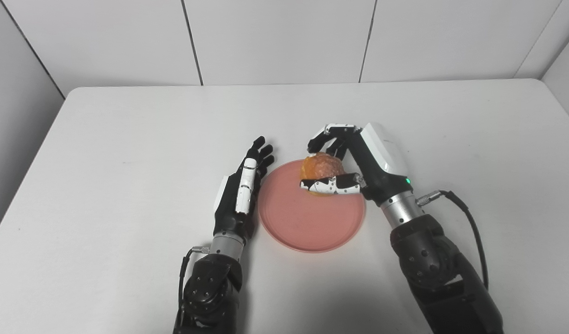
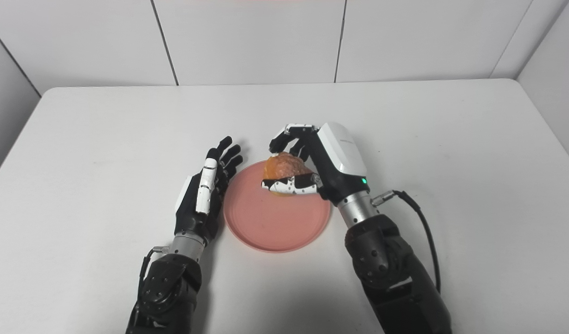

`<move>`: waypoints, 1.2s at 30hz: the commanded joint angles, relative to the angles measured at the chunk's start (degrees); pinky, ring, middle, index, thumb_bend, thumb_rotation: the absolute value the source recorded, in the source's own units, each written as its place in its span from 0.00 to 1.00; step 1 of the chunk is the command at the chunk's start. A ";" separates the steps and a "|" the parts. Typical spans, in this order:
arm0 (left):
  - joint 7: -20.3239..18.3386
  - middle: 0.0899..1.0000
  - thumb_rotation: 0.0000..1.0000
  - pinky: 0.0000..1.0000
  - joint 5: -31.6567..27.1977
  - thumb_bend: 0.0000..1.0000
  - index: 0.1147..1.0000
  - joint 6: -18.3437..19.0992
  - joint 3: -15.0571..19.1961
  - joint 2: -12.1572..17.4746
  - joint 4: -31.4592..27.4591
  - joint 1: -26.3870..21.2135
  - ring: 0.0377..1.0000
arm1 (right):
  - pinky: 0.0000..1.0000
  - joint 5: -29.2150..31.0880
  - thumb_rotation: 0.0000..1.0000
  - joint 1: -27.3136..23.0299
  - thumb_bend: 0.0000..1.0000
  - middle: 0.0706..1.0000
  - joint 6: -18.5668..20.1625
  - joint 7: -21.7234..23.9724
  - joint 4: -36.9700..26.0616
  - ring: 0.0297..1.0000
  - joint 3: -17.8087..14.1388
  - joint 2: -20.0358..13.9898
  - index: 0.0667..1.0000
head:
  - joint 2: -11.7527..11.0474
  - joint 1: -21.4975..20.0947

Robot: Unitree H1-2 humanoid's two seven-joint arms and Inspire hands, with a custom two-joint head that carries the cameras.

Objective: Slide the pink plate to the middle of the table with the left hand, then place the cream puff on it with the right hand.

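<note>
Along the bottom edge of the frame both dark arms rise onto the plain white table (image 1: pixel 126 139), the left one at lower centre-left, the right one at lower right with a black cable looping off its wrist.

Just above them, at the centre of the picture, lies the round, shallow pink plastic plate (image 1: pixel 307 227). The left hand (image 1: pixel 242 190) lies just beside the plate's left rim, fingers straight and held together, gripping nothing; whether it touches the rim cannot be told.

Further up, over the plate's far right part, the right hand (image 2: pixel 307 174) is curled round the golden-brown, rough-crusted cream puff (image 2: pixel 284 168), thumb across the near side and fingers arched over the far side. It has the puff enclosed, though how tightly is unclear. The puff sits at or just above the plate's surface; contact cannot be judged.

By my judgement the puff is light, soft and easily crushed, with a crumbly crust, so a loose hold across its widest sides suits it, and the fingers should part gently on release. The plate looks stiff, light and smooth, likely to slide readily if nudged at the rim.

No brand, label or legible writing shows anywhere; only a small green light glows near the right wrist. Beyond the table stand bare white wall panels.
</note>
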 commanded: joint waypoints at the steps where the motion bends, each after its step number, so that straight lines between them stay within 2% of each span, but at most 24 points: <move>1: 0.11 0.91 1.00 1.00 0.65 0.47 0.89 -0.30 -0.67 -1.15 -1.80 -1.42 0.92 | 0.34 0.58 0.00 -0.96 0.51 0.50 -3.86 -0.11 0.01 0.39 -0.11 0.45 0.45 | 0.02 -0.08; 12: 0.02 0.91 1.00 0.98 0.23 0.45 0.89 -0.21 -0.58 -1.36 -2.30 -1.15 0.92 | 0.32 1.73 0.00 0.03 0.51 0.46 -8.12 0.86 6.47 0.37 0.44 0.26 0.48 | 0.11 -0.41; 19: -0.15 0.91 1.00 1.00 -0.09 0.45 0.90 -0.38 -0.51 -1.37 -2.38 -1.03 0.92 | 0.32 -1.39 0.00 -0.29 0.51 0.46 -9.34 1.20 8.56 0.38 1.20 -1.37 0.48 | 0.36 -0.23; 22: -0.12 0.91 1.00 0.99 0.07 0.46 0.90 -0.05 -0.56 -1.29 -2.58 -1.08 0.92 | 0.34 -1.97 0.00 -0.25 0.51 0.48 -9.38 1.17 8.96 0.39 1.31 -1.71 0.46 | 0.49 -0.24; 25: 0.02 0.92 1.00 1.00 0.12 0.46 0.90 0.08 -0.54 -1.41 -2.80 -1.10 0.93 | 0.44 -2.41 0.00 -0.25 0.51 0.49 -11.32 0.06 9.42 0.43 1.32 -2.01 0.44 | 0.72 -0.33; 26: 0.16 0.91 1.00 1.00 0.31 0.46 0.90 0.15 -0.56 -1.45 -2.84 -1.13 0.93 | 0.48 -2.47 0.00 -0.26 0.51 0.49 -11.96 -0.14 9.39 0.51 1.27 -2.09 0.43 | 0.72 -0.33; 28: 0.35 0.91 1.00 0.99 0.56 0.46 0.90 0.35 -0.60 -1.49 -2.91 -1.18 0.93 | 0.58 -2.51 0.10 -0.29 0.50 0.63 -13.33 -0.30 9.29 0.63 1.14 -2.27 0.45 | 0.78 -0.29; 29: 0.50 0.91 1.00 0.98 0.86 0.46 0.89 0.46 -0.65 -1.45 -2.91 -1.24 0.92 | 0.65 -2.51 0.16 -0.40 0.52 0.70 -14.05 0.25 8.79 0.70 1.29 -2.76 0.59 | 0.86 -0.28; 31: 0.76 0.91 1.00 0.97 1.62 0.46 0.89 0.02 -0.86 -1.24 -2.67 -1.32 0.92 | 0.69 -2.79 0.19 -0.49 0.54 0.73 -15.23 1.09 7.81 0.74 1.52 -3.60 0.67 | 0.92 -0.29; 32: 0.83 0.90 1.00 0.96 2.05 0.46 0.89 -0.36 -0.95 -1.15 -2.49 -1.35 0.92 | 0.74 -3.00 0.31 -0.50 0.57 0.78 -15.73 1.34 7.40 0.79 1.61 -3.92 0.75 | 0.92 -0.29; 33: 0.80 0.90 1.00 0.95 2.02 0.46 0.89 -0.78 -0.86 -1.21 -2.32 -1.37 0.92 | 0.76 -3.09 0.35 -0.42 0.58 0.80 -16.52 1.28 6.94 0.80 1.63 -4.16 0.77 | 1.05 -0.29; 34: 0.76 0.90 1.00 0.95 1.96 0.45 0.89 -1.03 -0.77 -1.27 -2.22 -1.39 0.92 | 0.80 -3.12 0.45 -0.36 0.60 0.84 -17.08 1.26 6.63 0.84 1.63 -4.30 0.81 | 1.07 -0.29; 36: 0.80 0.91 1.00 0.95 1.98 0.46 0.89 -1.82 -0.71 -1.38 -2.12 -1.33 0.92 | 0.87 -3.28 0.56 -0.21 0.62 0.89 -18.27 1.21 6.00 0.90 1.63 -4.64 0.86 | 1.15 -0.21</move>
